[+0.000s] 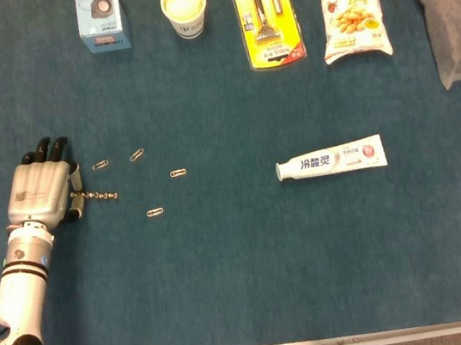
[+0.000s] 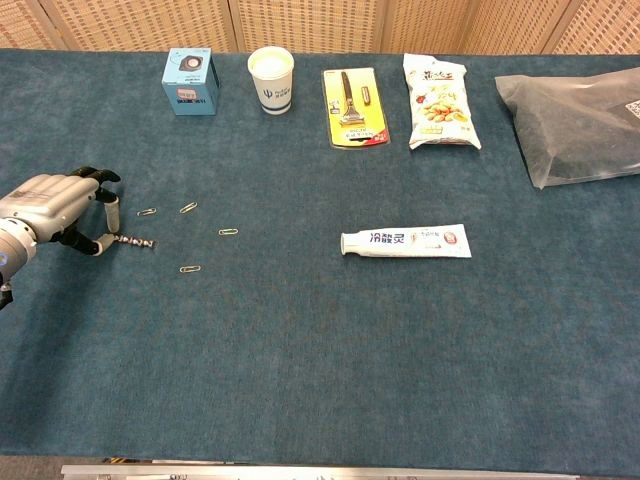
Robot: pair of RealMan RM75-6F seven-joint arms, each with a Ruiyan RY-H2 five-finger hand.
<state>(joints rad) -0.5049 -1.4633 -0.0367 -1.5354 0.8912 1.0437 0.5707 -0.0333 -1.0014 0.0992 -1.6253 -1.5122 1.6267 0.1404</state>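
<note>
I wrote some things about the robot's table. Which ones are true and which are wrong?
1. The left hand is at one end of the paper-clip chain. True.
2. The paper cup lies tipped over. False: it stands upright.
3. The toothpaste tube lies on its side, apart from the hand. True.
4. The snack bag sits left of the blue box. False: it is far to the right.

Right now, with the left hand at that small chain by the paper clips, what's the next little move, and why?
Probably a slow, short shift back along the chain. The left hand appears to pinch the near end of the chain, while the rest lies on the table, close to a paper clip; whether the hold is firm I cannot tell.
</note>
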